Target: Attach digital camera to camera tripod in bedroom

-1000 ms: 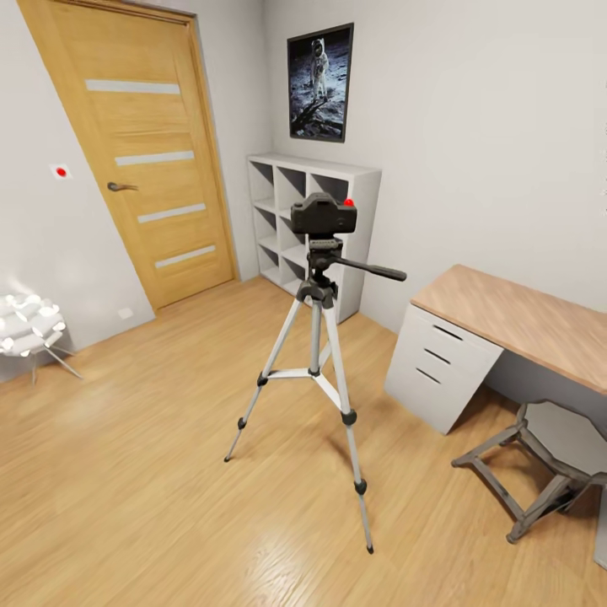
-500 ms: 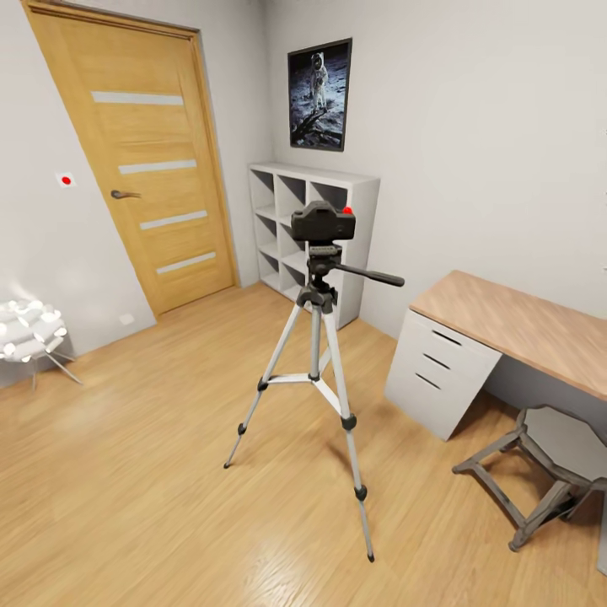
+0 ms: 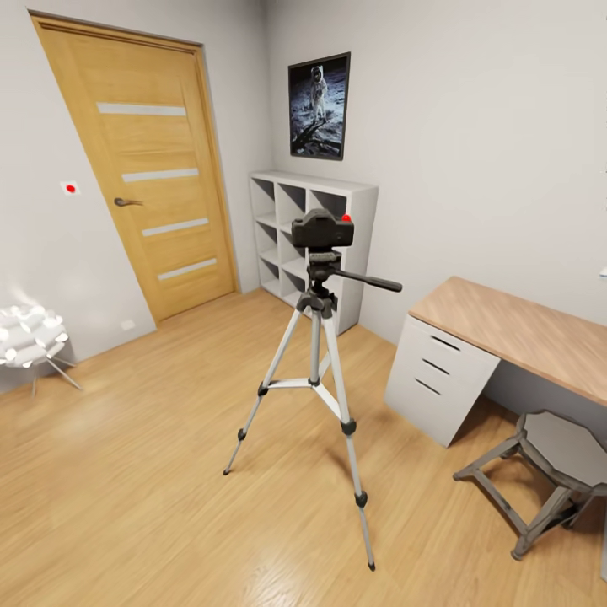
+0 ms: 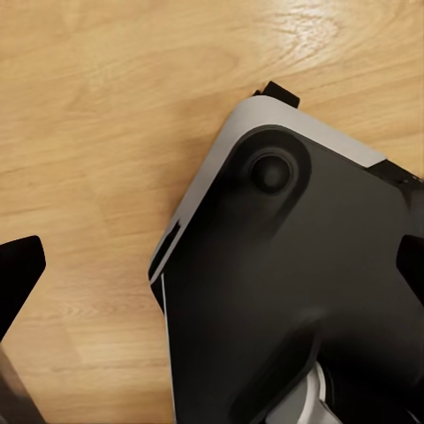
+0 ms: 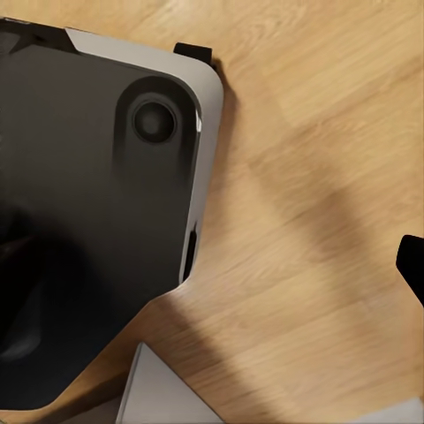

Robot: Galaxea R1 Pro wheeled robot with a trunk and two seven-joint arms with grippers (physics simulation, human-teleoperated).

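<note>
Now: digital camera (image 3: 322, 228) atop camera tripod (image 3: 316, 354); both tools' state can't tell.

one digital camera (image 3: 322, 228), one camera tripod (image 3: 315, 354), one door (image 3: 143, 173), one poster (image 3: 319, 95), one shelf (image 3: 308, 236), one desk (image 3: 497, 346), one stool (image 3: 544, 464).

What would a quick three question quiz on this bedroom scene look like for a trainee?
1. True or false: the camera sits on top of the tripod.
2. Which piece of furniture stands right behind the tripod? A) desk B) white cube shelf C) stool
3. Fill in: the poster on the wall shows an ____.

Key:
1. True; it rests on the tripod's head.
2. B, the white cube shelf; the desk and the stool stand off to the tripod's right in the head view.
3. Astronaut.
</note>
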